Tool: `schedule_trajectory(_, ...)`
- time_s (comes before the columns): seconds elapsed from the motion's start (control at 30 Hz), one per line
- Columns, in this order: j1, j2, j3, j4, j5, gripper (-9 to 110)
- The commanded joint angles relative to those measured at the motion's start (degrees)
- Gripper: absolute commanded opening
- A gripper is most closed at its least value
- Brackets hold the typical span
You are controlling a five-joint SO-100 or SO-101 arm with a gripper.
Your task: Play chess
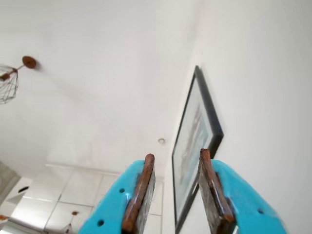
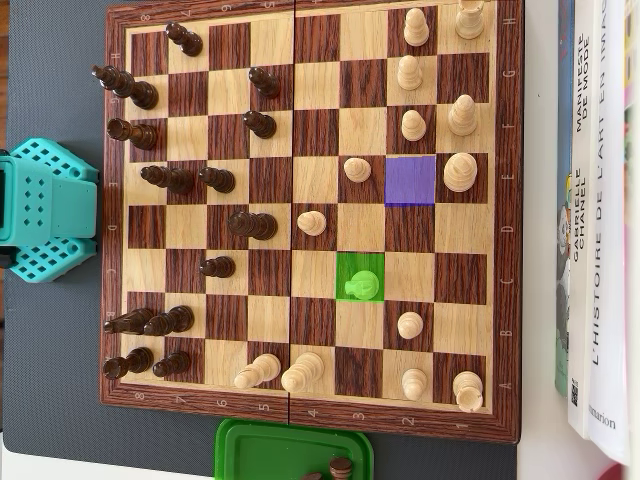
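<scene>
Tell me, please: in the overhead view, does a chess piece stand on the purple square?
No. The purple square is bare, while the green square holds a knight.

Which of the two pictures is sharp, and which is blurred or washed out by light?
Overhead view: sharp and evenly lit; the chessboard squares and book titles are readable. Wrist view: pointed up at a bright ceiling, pale and soft; the framed picture is blurred, and the hand looks slightly out of focus.
</scene>
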Motion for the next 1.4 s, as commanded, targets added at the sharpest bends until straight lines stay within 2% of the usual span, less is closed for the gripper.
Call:
schedule_trajectory(0.0, 0.26, -0.35, 1.14, -3.69, 0.35, 14)
schedule_trajectory(0.63, 0.62, -0.35, 1.14, -23.55, 0.26, 14)
schedule_trajectory(1.37, 0.35, -0.44, 1.14, -23.55, 0.26, 14)
